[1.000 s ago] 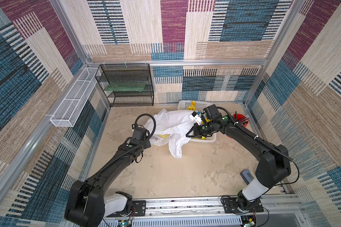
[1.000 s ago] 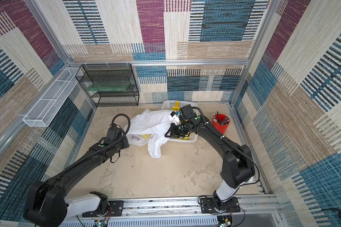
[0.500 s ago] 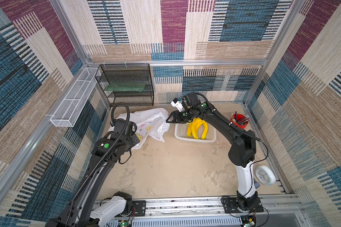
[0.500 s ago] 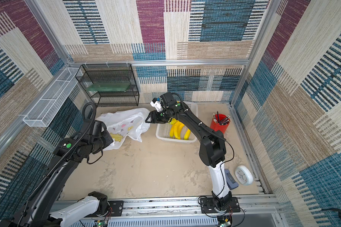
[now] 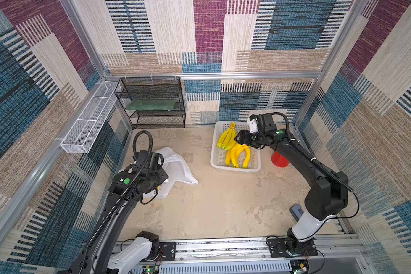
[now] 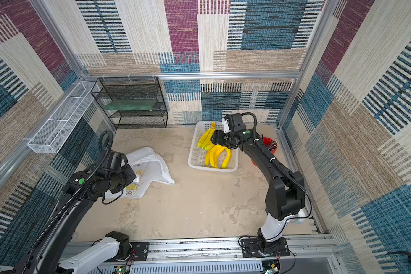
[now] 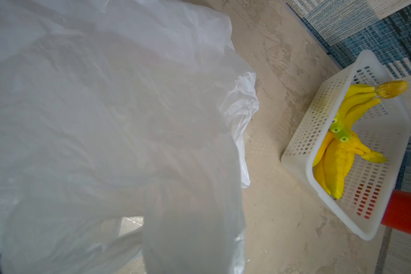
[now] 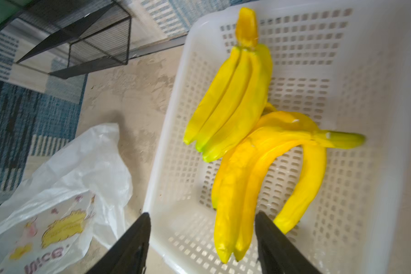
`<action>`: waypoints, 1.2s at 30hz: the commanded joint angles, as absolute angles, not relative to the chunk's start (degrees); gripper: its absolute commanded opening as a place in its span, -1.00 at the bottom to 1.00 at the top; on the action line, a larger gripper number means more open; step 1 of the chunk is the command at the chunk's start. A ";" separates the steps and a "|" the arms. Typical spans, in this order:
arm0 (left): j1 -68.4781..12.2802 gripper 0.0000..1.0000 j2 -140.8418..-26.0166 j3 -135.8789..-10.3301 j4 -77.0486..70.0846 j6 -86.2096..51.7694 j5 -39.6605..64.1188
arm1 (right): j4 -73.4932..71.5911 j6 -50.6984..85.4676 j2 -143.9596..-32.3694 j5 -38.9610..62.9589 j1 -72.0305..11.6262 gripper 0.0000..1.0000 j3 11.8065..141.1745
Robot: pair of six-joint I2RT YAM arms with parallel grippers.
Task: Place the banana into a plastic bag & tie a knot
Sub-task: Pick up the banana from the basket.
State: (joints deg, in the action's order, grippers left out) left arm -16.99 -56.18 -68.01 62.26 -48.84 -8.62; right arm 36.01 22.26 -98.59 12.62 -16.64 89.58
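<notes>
With jaws spread, the right gripper [image 8: 203, 218] is hovering over the likely light, slippery banana bunch [image 8: 242, 180] in the basket [image 5: 235, 169], best gripped across its middle, while the clenched left gripper [image 6: 130, 176] is seemingly pinching the flimsy plastic bag [image 5: 178, 166].

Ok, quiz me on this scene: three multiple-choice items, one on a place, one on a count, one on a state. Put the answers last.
1. Where is the plastic bag?
A) held up by the left arm
B) hung on the wall rack
C) on the black wire shelf

2. How many banana bunches sit in the white basket?
A) one
B) two
C) four

3. How does the right claw stand?
A) shut on a banana
B) open above the basket
C) shut on the red cup

Answers:
1 A: it hangs from that arm's claw, above the floor.
2 B: two bunches overlap in the basket.
3 B: its fingers stand apart over the basket, holding nothing.
</notes>
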 commanded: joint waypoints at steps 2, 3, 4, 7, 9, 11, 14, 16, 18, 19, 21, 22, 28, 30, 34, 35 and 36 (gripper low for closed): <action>-16.96 -1.00 -54.59 -67.57 60.29 -45.07 -5.87 | 33.43 23.79 -101.49 1.16 -13.87 0.41 91.65; -16.96 -1.00 -54.42 -67.59 59.93 -44.59 -5.27 | 33.48 24.51 -101.51 0.14 -13.22 0.41 91.35; -16.96 -1.00 -54.03 -67.57 59.31 -44.13 -4.64 | 33.24 25.62 -101.53 -0.26 -12.53 0.40 90.75; -16.96 -1.00 -53.46 -67.59 57.20 -42.50 -2.77 | 36.29 31.47 -103.72 -4.70 -12.60 0.27 93.26; -16.96 -1.00 -53.26 -67.67 55.07 -41.48 -0.62 | 39.87 36.16 -106.55 -7.26 -14.52 0.26 97.30; -17.10 -1.00 -53.37 -68.00 52.89 -40.97 1.26 | 42.69 40.29 -108.87 -10.77 -18.14 0.27 101.34; -17.05 -1.00 -53.70 -69.37 50.97 -40.63 1.52 | 45.07 47.33 -110.91 -18.81 -23.62 0.45 105.33; -17.05 -1.00 -54.38 -71.15 50.50 -40.60 1.41 | 49.25 57.75 -112.49 -22.99 -24.57 0.56 106.13; -17.05 -1.00 -55.15 -72.94 50.30 -40.59 1.82 | 52.33 66.47 -113.93 -19.02 -22.71 0.56 106.62; -17.05 -1.00 -55.50 -73.64 50.31 -40.69 2.24 | 53.50 70.49 -114.76 -16.73 -21.73 0.57 107.07; -17.05 -1.00 -55.66 -74.18 49.88 -40.82 2.87 | 55.48 76.23 -116.54 -15.29 -20.82 0.58 108.40; -17.03 -1.00 -55.63 -74.02 49.60 -41.00 3.18 | 56.96 78.98 -117.83 -14.89 -20.45 0.57 109.79; -17.05 -1.00 -53.94 -70.98 48.73 -42.01 4.80 | 62.54 86.29 -126.19 -16.80 -20.65 0.60 121.04; -17.05 -1.00 -53.62 -70.21 48.67 -42.17 5.31 | 64.30 88.40 -128.33 -16.42 -20.50 0.60 123.38; -17.05 -1.00 -53.27 -69.51 48.49 -42.42 6.36 | 71.67 93.97 -131.42 -15.77 -19.16 0.59 125.44; -17.05 -1.00 -53.19 -69.39 48.43 -42.49 6.62 | 71.98 94.57 -131.57 -16.19 -18.99 0.59 125.29; -17.05 -1.00 -53.13 -69.23 48.42 -42.54 6.92 | 71.78 94.95 -131.62 -16.72 -18.70 0.59 125.01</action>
State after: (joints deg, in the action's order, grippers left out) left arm -17.02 -53.36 -69.54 49.69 -42.28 5.17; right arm 67.09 89.89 -131.31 -15.11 -19.11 124.75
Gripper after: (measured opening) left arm 0.049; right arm 0.795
